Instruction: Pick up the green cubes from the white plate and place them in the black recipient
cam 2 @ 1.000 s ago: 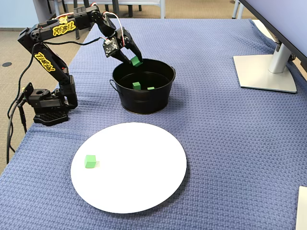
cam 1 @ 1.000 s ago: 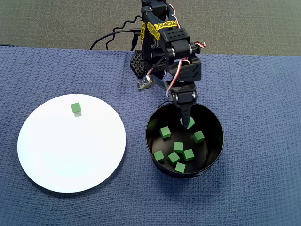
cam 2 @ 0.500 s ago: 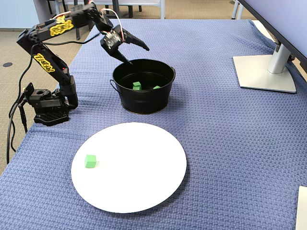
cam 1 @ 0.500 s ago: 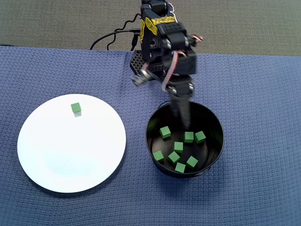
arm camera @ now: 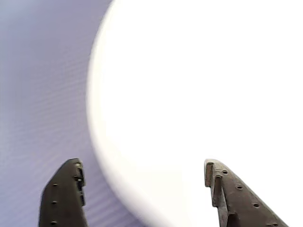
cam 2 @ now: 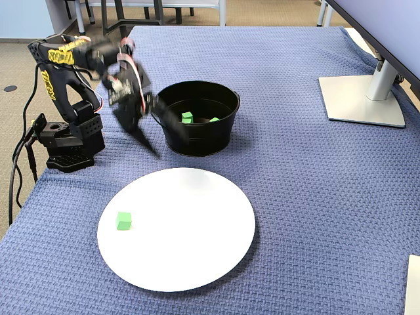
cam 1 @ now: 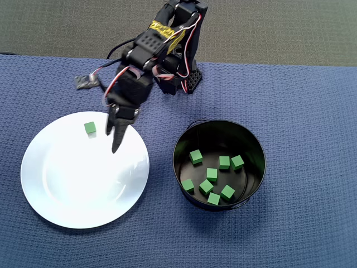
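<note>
Your gripper has swung away from the black recipient since a second ago and now hangs over the white plate. The cube it was carrying then is gone from its fingers, and the tin now holds eight green cubes, scattered on its bottom in the overhead view. One green cube sits alone on the plate, on the part nearest the surface's far edge in the overhead view, just beside your gripper but not touching it.

Your arm reaches out from its base at the far edge of the surface, bent down at the wrist, with the gripper pointing at the plate. In the wrist view your fingers are spread wide with nothing between them, and the plate's rim curves below them. The fixed view shows the gripper blurred, between the tin and the arm's base.
</note>
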Available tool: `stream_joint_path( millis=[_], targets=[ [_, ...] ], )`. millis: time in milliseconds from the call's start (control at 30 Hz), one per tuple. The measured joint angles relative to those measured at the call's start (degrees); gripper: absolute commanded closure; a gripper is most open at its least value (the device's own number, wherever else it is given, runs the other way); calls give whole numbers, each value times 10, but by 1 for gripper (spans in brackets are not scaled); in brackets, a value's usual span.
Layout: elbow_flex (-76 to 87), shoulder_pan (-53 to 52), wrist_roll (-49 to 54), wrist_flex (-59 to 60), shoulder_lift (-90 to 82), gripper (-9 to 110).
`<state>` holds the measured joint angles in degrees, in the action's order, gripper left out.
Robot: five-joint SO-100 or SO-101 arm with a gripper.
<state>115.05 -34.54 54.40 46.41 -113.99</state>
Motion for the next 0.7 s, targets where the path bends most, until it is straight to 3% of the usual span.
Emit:
stream_joint_path(
  millis=[400,700],
  targets=[
    [99,-120,345,-183,64,79],
    [139,-159,468,-259,95,79]
  ],
)
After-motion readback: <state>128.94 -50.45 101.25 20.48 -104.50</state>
